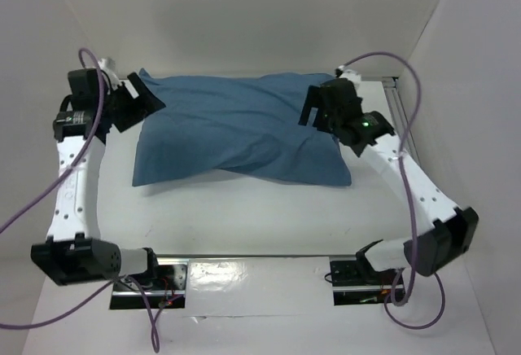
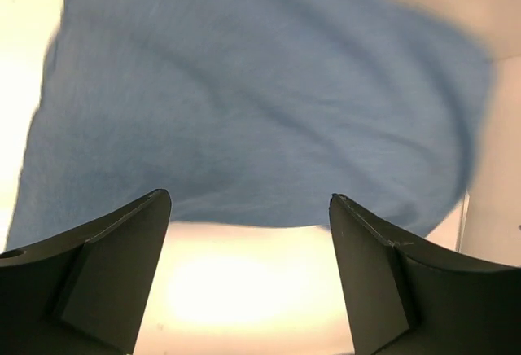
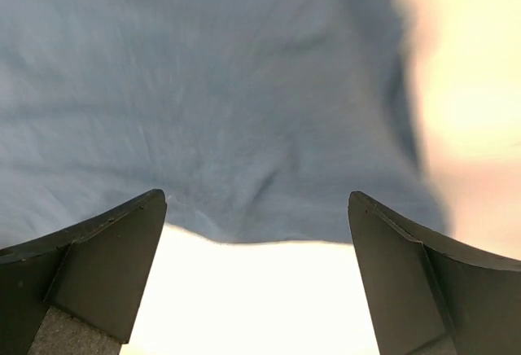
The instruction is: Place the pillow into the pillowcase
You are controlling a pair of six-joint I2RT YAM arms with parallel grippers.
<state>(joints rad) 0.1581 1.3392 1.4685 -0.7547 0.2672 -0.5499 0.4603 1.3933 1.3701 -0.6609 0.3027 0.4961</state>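
Left fingers point(image 2: 122, 265) and right fingers point(image 3: 106, 265) stand spread and empty, just off opposite ends of the pillowcase point(image 1: 244, 131), which lies plump on the counter point(image 1: 244, 225). We judge the pillow inside; we advise backing straight away from the pillowcase without snagging it.

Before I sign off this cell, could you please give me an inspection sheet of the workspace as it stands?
Surface: white table.
Job's things: blue pillowcase lies plump, as if filled; the pillow itself cannot be made out.
Clutter: nothing seen.
Grippers: left gripper and right gripper both open and empty, one at each end of the pillowcase.
Cables: purple cables loop loosely off both arms.
Surroundings: white walls.
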